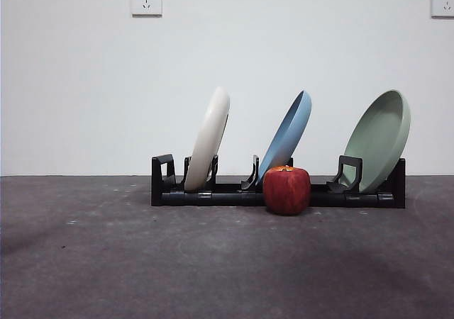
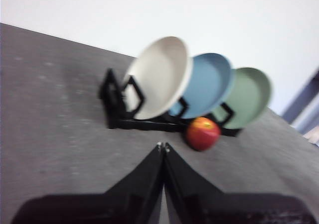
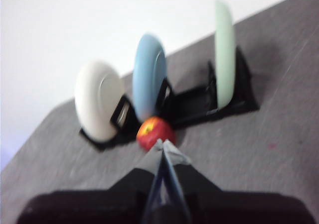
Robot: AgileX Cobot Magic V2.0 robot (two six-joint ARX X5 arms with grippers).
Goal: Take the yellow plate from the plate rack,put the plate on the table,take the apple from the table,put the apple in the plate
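The yellow plate [image 1: 210, 137] is cream-coloured and stands on edge in the left slot of the black plate rack [image 1: 277, 193]. It also shows in the left wrist view [image 2: 159, 76] and the right wrist view [image 3: 98, 98]. The red apple [image 1: 286, 189] sits on the table [image 1: 142, 262] just in front of the rack's middle. My left gripper [image 2: 163, 146] is shut and empty, well short of the rack. My right gripper [image 3: 163, 143] is shut and empty, short of the apple [image 3: 154, 132]. Neither gripper shows in the front view.
A blue plate [image 1: 287, 134] stands in the rack's middle slot and a pale green plate [image 1: 381, 139] in its right slot. A white wall with two sockets stands behind the table.
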